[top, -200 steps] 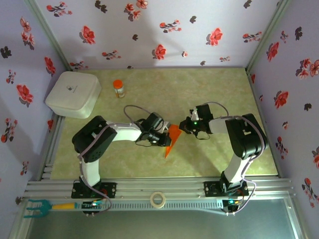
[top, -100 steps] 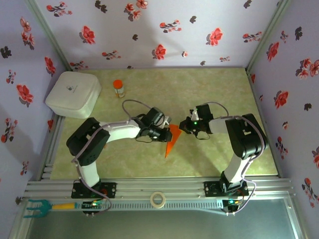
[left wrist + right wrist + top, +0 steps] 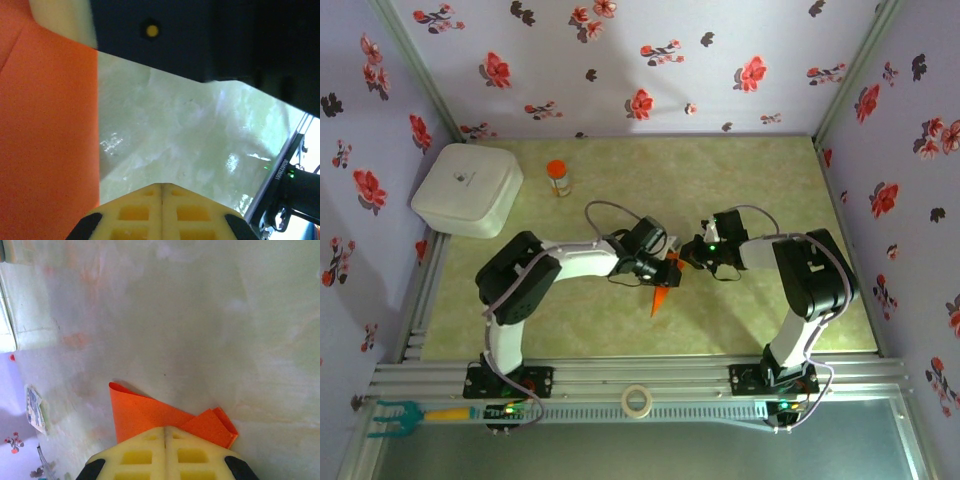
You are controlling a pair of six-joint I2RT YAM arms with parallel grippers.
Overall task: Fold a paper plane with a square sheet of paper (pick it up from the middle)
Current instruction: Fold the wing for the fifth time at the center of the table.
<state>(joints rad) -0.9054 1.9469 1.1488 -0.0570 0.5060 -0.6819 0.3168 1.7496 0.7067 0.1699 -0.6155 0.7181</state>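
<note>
The square sheet of paper (image 3: pixel 660 296), a creased wedge, lies on the table (image 3: pixel 760 200) with its tip toward the arm bases. Over its wider part the left tool (image 3: pixel 668 270) is closed on nothing. Just beyond, the right tool (image 3: pixel 686 258), pads together, meets the far corner; pinching or pressing, I cannot tell. Likely a crease is being flattened; the next move needs a steady stroke along the fold.
</note>
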